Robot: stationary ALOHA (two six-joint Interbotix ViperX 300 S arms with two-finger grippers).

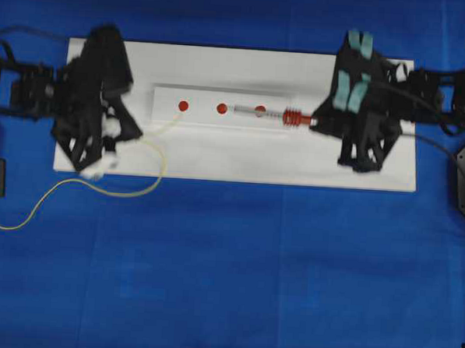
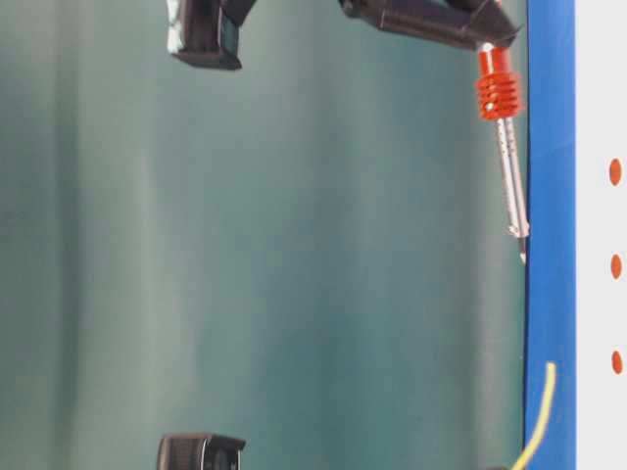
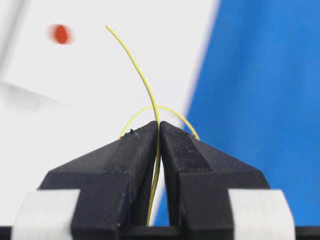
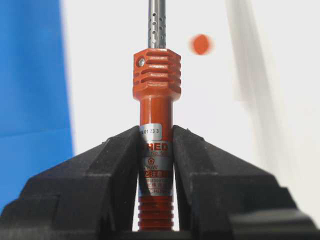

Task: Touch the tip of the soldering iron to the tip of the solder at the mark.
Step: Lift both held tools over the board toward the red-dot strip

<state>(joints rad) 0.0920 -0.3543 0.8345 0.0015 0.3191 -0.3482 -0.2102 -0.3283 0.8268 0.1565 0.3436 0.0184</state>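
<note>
My left gripper (image 3: 158,125) is shut on the solder (image 3: 135,60), a thin yellow wire that curves up past the fingertips toward a red mark (image 3: 61,34). From overhead, the left gripper (image 1: 138,131) holds the solder (image 1: 166,125) with its tip just below the leftmost mark (image 1: 183,105). My right gripper (image 4: 156,131) is shut on the red-orange handle of the soldering iron (image 4: 156,75). In the overhead view the right gripper (image 1: 315,121) points the soldering iron (image 1: 295,117) left, its silver shaft crossing the rightmost mark (image 1: 260,110). The two tips are well apart.
Three red marks sit in a row on a raised white strip (image 1: 221,95) on a white board (image 1: 295,162) over blue cloth. The solder's loose tail (image 1: 27,214) trails off the board's left front. From table level the soldering iron (image 2: 509,176) hangs above the board.
</note>
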